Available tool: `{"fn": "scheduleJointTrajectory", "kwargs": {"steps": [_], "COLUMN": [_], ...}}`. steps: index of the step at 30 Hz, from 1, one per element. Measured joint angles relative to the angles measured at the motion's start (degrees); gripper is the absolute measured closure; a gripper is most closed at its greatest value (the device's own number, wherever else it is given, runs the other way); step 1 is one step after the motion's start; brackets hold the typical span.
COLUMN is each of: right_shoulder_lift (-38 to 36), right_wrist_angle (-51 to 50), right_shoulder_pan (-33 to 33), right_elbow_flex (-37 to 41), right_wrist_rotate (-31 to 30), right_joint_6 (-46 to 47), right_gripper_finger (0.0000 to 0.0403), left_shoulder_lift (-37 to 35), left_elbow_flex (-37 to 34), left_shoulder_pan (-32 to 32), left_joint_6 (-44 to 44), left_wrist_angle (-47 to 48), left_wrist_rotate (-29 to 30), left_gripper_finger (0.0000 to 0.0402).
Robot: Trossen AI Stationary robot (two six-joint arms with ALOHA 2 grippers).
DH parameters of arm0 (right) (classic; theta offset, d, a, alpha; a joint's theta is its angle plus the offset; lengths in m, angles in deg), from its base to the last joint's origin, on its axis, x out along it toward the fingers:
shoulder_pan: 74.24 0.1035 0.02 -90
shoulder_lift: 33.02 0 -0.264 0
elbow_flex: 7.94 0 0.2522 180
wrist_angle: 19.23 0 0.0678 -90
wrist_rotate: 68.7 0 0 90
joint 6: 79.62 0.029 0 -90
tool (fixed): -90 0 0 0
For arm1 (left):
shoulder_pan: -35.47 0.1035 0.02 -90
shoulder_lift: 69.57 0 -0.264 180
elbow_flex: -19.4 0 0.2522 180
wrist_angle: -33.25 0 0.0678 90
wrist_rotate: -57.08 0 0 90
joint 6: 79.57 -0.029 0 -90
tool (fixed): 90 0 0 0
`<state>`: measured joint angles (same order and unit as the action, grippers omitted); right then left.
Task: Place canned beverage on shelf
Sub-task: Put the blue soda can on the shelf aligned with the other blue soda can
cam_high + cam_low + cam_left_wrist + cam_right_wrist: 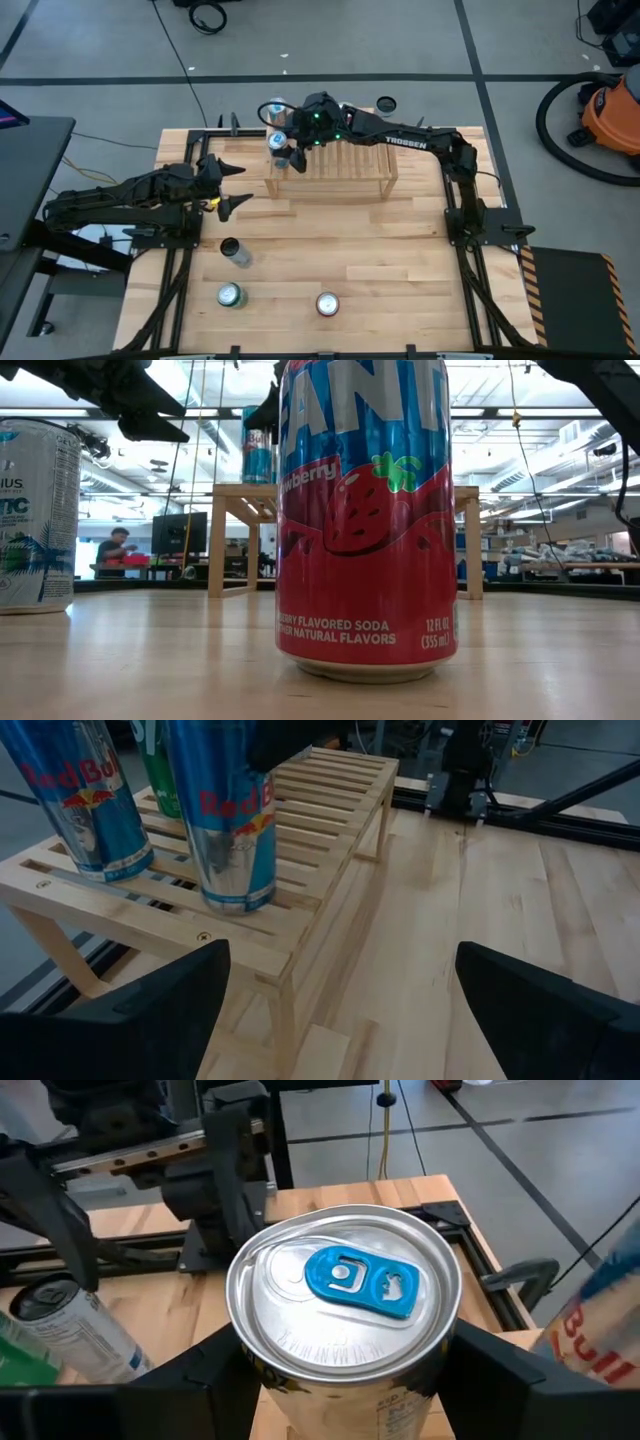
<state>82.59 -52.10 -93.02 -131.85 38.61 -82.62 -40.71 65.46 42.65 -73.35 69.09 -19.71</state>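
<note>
The right gripper [345,1370] is clamped around a silver can with a blue tab [345,1295], standing upright on the left end of the shelf [345,165], beside a second Red Bull can [75,795]. The left gripper [232,185] waits nearby over the table [400,260], fingers spread wide.

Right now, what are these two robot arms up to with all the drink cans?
The right tool is shut on a Red Bull can, standing it on the slatted wooden shelf beside another Red Bull can. The left tool waits open just left of the shelf. Three more cans, including a strawberry Fanta, stand on the table.
</note>
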Motion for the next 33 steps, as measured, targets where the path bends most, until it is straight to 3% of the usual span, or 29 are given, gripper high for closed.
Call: {"fn": "scheduleJointTrajectory", "kwargs": {"steps": [16, 33], "right_shoulder_lift": [-0.11, -0.11], "right_wrist_angle": [-0.13, 0.91], "right_shoulder_pan": [0.04, -0.07], "right_elbow_flex": [0.00, -2.62], "right_wrist_rotate": [0.42, -1.54], "right_joint_6": [-3.05, -5.71], "right_gripper_finger": [0.0072, 0.0025], "left_shoulder_lift": [-0.02, -0.02], "left_elbow_flex": [0.00, 0.00], "left_shoulder_pan": [0.00, 0.00], "left_joint_6": [0.00, 0.00], "left_wrist_angle": [0.59, 0.59], "left_wrist_rotate": [0.00, 0.00], "left_gripper_finger": [0.0012, 0.0012]}}
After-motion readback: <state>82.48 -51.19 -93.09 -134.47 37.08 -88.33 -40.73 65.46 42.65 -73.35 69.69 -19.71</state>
